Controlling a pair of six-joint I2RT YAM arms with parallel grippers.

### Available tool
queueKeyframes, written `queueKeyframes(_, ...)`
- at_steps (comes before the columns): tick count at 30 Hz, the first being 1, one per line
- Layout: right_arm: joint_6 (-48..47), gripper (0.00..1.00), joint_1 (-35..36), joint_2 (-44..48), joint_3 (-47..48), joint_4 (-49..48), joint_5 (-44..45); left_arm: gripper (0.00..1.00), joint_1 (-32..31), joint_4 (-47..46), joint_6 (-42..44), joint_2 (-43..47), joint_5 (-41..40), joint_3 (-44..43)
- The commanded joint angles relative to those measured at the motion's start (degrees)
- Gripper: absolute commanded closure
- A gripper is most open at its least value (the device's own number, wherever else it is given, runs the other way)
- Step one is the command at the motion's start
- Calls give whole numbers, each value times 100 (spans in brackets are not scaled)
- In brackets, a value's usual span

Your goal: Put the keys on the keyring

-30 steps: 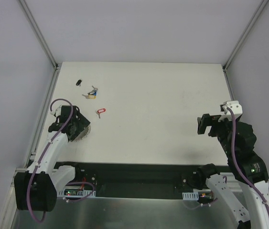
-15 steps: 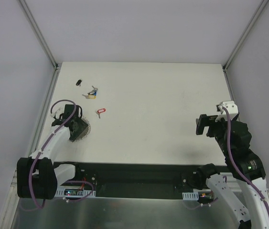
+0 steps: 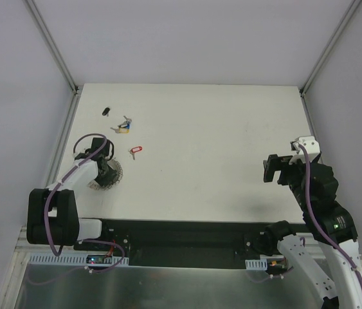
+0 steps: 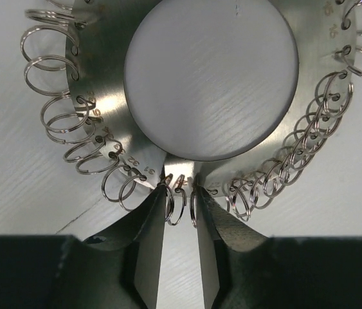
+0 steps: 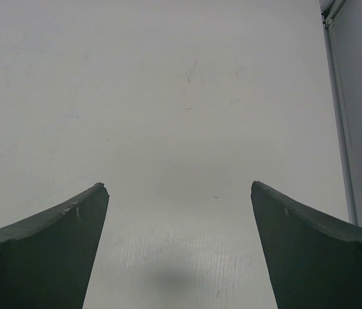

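The keyring (image 3: 110, 175), a grey metal ring with a fringe of small wire loops, lies near the table's left edge. In the left wrist view its plate (image 4: 100, 71) fills the upper frame. My left gripper (image 4: 181, 190) (image 3: 103, 168) stands at its near rim, jaws drawn narrow around a few wire loops (image 4: 175, 205) that touch both fingers. A key with a red tag (image 3: 135, 150) lies on the table just beyond the keyring. A cluster of keys with blue and yellow tags (image 3: 124, 125) lies farther back. My right gripper (image 3: 272, 168) (image 5: 177, 187) hovers open over bare table on the right.
A small black object (image 3: 106, 111) lies at the far left corner area. The table's left edge rail (image 3: 62, 145) runs close beside the left arm. A rail (image 5: 338, 116) borders the table in the right wrist view.
The left arm has reached forward and down over the keyring, and its jaws have narrowed from wide open onto the rim's wire loops. The right arm has shifted slightly left.
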State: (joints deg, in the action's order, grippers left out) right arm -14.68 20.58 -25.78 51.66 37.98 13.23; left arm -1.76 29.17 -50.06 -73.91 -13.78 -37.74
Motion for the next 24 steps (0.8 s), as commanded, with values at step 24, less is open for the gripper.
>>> queueKeyframes(24,70,4,201,-314,116,-159,-400,100,-1711,572,-573,1371,1220,417)
